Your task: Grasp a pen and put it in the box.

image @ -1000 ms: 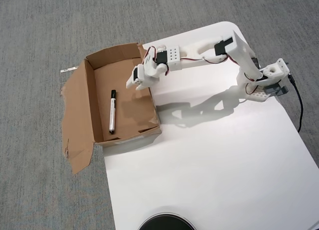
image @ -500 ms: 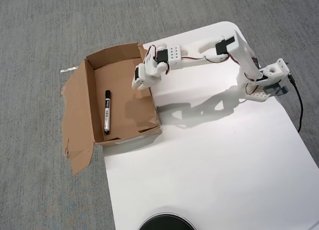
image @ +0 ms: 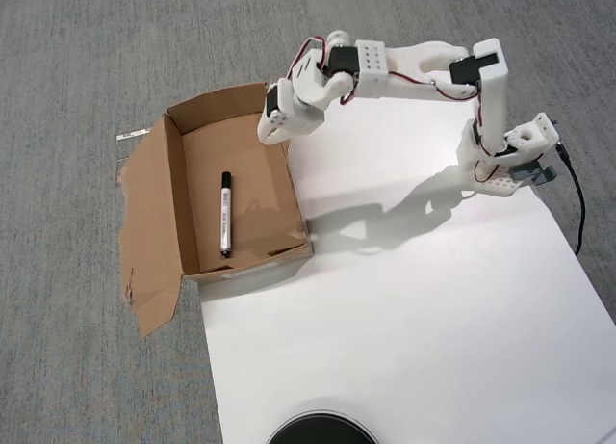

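The white two-finger gripper (image: 274,126) has risen (grip state unclear); slim white black-capped pen (image: 225,214) lies inside brown cardboard box (image: 154,208); retreat clear of flaps.

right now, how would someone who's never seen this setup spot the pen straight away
In the overhead view, find the open brown cardboard box off the white table's left edge, on the grey carpet. The pen lies flat on its floor, alone inside: a slim white marker with a black cap.
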Action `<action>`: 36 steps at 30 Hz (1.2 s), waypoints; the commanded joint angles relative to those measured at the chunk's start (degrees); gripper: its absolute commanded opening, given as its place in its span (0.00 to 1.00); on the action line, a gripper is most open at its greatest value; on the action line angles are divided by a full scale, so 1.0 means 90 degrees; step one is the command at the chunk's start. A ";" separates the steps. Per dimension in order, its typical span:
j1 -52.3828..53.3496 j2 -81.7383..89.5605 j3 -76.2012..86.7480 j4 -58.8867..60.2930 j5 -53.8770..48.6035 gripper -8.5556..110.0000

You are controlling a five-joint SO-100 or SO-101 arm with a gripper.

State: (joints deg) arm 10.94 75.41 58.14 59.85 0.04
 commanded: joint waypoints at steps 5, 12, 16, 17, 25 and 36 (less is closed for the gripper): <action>-0.0005 0.1553 -0.0132 0.0732 0.0034 0.07; -0.0005 0.2676 -0.0132 0.1436 0.0044 0.07; -0.0005 0.3154 -0.0132 0.1836 -0.0005 0.07; -0.0005 0.3271 -0.0132 0.1914 -0.0005 0.07; 0.0005 0.4512 -0.0122 0.2236 -0.0015 0.07; 0.0005 0.5732 -0.0112 0.2305 0.0044 0.07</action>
State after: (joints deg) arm 11.03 124.45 58.05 79.98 0.04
